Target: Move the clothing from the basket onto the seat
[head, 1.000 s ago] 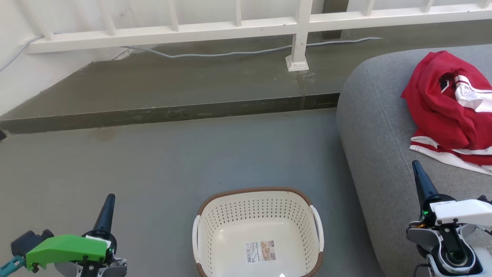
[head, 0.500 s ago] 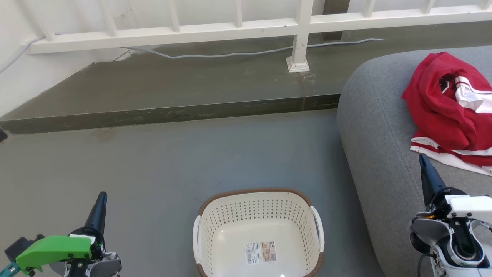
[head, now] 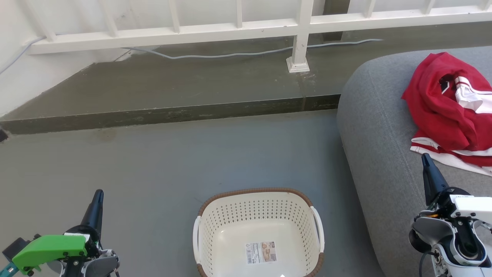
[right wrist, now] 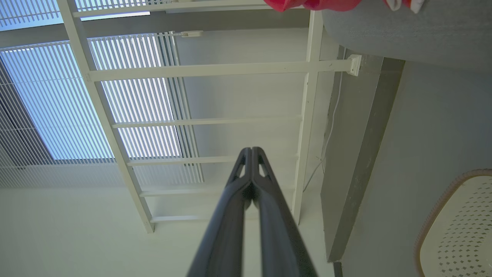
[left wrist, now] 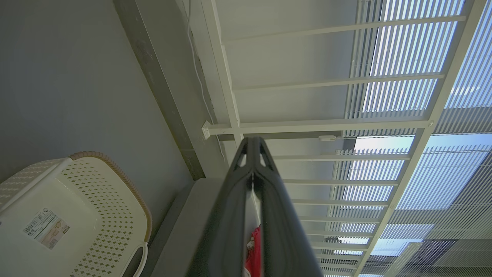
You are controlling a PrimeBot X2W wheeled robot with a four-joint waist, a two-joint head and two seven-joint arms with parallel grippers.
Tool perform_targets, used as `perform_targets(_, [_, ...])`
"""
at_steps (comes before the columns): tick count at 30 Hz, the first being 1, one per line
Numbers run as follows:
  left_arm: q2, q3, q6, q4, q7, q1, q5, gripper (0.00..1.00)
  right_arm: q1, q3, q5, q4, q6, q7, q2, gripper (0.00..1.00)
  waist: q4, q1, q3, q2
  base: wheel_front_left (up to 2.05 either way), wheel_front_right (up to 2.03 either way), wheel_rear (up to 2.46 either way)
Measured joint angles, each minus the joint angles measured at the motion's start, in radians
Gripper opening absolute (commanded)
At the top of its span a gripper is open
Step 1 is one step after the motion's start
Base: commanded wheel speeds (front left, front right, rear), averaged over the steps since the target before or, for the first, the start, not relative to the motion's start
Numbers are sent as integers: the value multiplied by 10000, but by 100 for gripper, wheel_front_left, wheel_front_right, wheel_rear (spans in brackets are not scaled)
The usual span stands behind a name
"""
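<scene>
Over the last second, both arms had drawn slightly outward toward the lower corners of the head view, while the things on the floor (head: 173, 161) and the seat (head: 376, 134) lay unmoved. The basket (head: 253, 190) stood on the floor just left of the seat's front edge, with nothing inside but a sticker (head: 261, 252) on its bottom. The clothing (head: 442, 111) lay in a red heap on top of the seat, toward its right side, white-edged hem spilling toward the front. Judged from this, the transfer looked complete and the arms seemed to be settling into rest.

The left gripper (head: 98, 196) hung over bare floor, well left of the basket, its 2 dark fingers (left wrist: 251, 154) pressed together, pinching nothing. The right gripper (head: 426, 161) hung over the seat near the front edge, tip close to the hem in the head view. Its fingers (right wrist: 251, 154) were also pressed together, empty, pointing past the clothing at the white railing (right wrist: 200, 71).
</scene>
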Motion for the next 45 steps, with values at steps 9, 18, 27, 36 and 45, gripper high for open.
perform_targets(9, [-4,10,-31,52,8,-11,0,0,-80,-12,0,31,2,44,2,0,0,0,-3,0,0,0,0])
perform_targets(18, [-6,19,-35,82,8,-17,0,0,-81,-17,0,52,2,44,4,0,1,0,-5,0,0,0,0])
perform_targets(27, [-13,31,-88,134,8,-123,0,0,-84,-27,0,77,2,44,6,0,1,0,-7,0,0,0,0])
perform_targets(36, [-33,40,-90,178,10,-141,0,0,-86,-33,0,100,2,46,10,0,1,0,-8,0,0,0,0])
perform_targets(45, [-52,48,-90,242,48,-150,0,0,-88,-40,0,123,4,54,12,0,2,0,-9,0,0,0,0])
